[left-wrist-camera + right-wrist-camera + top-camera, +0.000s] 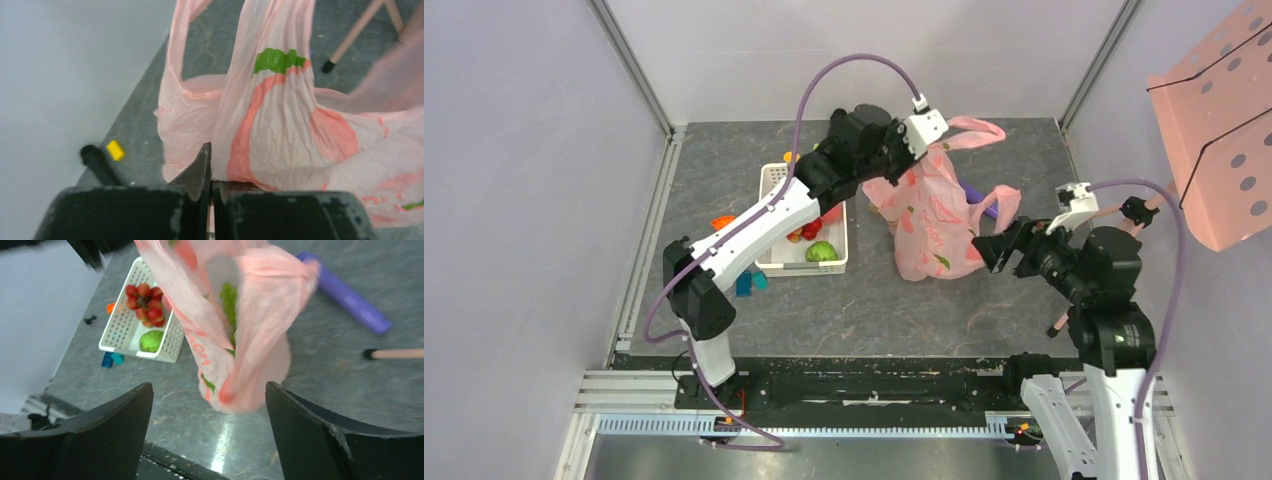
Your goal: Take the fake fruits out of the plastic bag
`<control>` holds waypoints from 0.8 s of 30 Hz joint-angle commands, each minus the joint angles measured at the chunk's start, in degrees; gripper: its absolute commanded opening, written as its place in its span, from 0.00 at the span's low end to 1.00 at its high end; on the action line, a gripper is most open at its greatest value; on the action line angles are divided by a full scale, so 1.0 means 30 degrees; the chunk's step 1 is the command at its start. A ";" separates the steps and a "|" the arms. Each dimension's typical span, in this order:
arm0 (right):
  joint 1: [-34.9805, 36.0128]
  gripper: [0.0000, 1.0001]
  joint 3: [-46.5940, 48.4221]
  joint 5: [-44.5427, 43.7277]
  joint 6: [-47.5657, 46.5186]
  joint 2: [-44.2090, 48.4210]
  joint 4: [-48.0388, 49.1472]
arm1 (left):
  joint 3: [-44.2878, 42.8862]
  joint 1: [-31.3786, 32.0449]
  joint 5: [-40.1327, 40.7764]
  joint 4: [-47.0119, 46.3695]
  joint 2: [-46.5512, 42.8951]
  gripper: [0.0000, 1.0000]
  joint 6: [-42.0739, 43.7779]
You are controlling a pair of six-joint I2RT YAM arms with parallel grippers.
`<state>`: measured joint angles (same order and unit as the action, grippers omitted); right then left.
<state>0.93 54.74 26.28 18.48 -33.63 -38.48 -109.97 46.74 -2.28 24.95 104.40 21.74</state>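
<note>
The left hand (210, 175) has its fingers pressed together, and the plastic bag (929, 215) appears pinched between them, the thin pink film hanging down from that pinch toward the grey worktop (874, 300). On the bag's right side, the right hand (209, 390) points at it with fingers wide apart and nothing between them. To the left of the bag stands a white basket (165, 357) holding a cluster of red berries (143, 302) and a green watermelon (151, 340). A purple cylinder (350, 300) lies on the worktop just behind the bag. A green patch shows on the film; it cannot be told whether this is fruit or print.

Likely risks: the slippery film could slide out of the narrow pinch, dropping the bag. Any fruit that falls out could roll across the worktop, away from the bag. If the right hand closes here, it may catch only loose film, tug against the left hand and tear the bag.
</note>
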 commanded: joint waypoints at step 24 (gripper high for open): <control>0.0042 0.20 0.0293 -0.1543 -0.2288 -0.6221 0.4139 | 1.0347 -0.0009 -0.7581 -1.2418 -0.5385 0.02 0.0730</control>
<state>0.95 58.08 15.88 12.95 -49.91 -32.69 -78.87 46.72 -21.74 -8.05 90.17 22.17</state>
